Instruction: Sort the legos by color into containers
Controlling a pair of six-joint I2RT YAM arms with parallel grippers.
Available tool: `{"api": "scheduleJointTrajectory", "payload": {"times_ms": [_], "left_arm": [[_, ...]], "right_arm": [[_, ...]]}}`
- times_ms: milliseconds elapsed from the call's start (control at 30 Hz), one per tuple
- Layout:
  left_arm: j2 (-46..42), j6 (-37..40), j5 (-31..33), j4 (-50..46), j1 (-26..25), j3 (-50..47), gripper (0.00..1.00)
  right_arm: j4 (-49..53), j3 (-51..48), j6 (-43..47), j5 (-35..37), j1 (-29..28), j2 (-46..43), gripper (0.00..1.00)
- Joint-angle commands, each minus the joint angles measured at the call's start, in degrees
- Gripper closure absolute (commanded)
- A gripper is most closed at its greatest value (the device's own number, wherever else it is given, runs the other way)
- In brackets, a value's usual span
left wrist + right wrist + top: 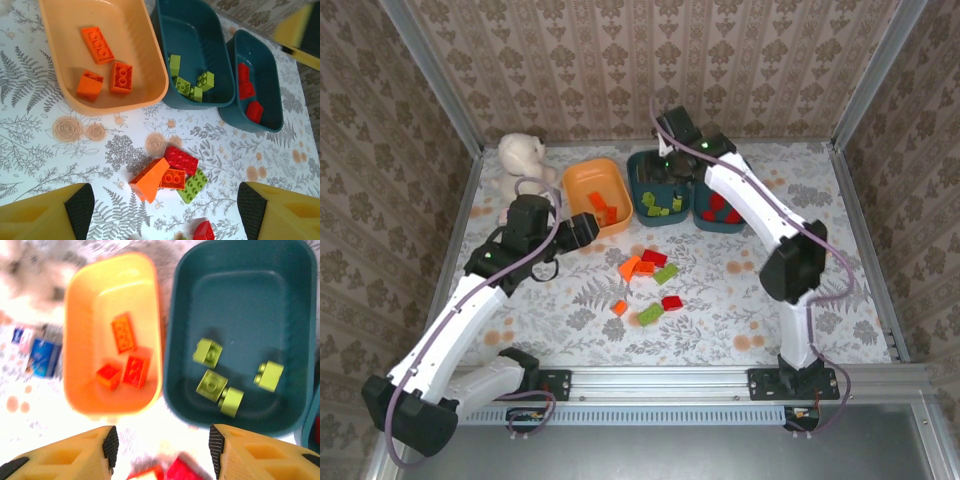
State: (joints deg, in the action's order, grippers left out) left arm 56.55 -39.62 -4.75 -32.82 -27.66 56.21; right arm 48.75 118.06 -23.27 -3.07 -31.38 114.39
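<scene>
Fingers of my left gripper (pixel 165 205) and right gripper (pixel 162 447) stand spread and empty. Loose legos (pixel 172 175) lie near the orange tub (pixel 135 40); green legos (pixel 190 85) sit in the teal tub (pixel 195 40) beside it.

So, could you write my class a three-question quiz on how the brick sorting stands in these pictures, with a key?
1. True or false: the end teal tub, farthest from the orange tub, holds green bricks.
2. What colour are the bricks in the middle teal tub? A red, B light green, C orange.
3. How many orange bricks lie in the orange tub?

Key: 1 false, it holds red bricks. 2 B. 3 three.
</scene>
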Motion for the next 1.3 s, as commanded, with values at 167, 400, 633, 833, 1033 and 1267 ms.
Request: {"api": "scheduleJointTrajectory", "payload": {"times_ms": [167, 400, 633, 833, 1033, 1267], "left_arm": [[-1.0, 5.2, -1.8, -7.4, 0.2, -1.0, 0.22], [2.6, 12.6, -2.7, -6.8, -4.6, -1.1, 0.24], [4.3, 7.9, -1.6, -5.8, -5.0, -2.9, 0.24], [4.8, 5.2, -1.6, -5.7, -5.9, -4.9, 0.25], [9.8, 9.8, -1.4, -11.2, -7.0, -2.1, 0.30], [18.1, 22.3, 1.1, -14.3, -18.5, -1.8, 0.32]], "right_arm": [[-8.6, -33.8, 0.7, -0.8, -9.8, -27.4, 0.47], [-4.0, -51.7, -3.9, -2.2, -11.1, -47.1, 0.43], [-2.9, -52.6, -3.3, -4.7, -11.4, -46.1, 0.44], [-3.7, -51.8, -3.5, -3.7, -12.2, -43.6, 0.44], [-5.4, -51.5, -3.5, -6.0, -12.3, -42.8, 0.44], [-4.6, -51.3, -2.8, -5.8, -12.3, -43.4, 0.44]]}}
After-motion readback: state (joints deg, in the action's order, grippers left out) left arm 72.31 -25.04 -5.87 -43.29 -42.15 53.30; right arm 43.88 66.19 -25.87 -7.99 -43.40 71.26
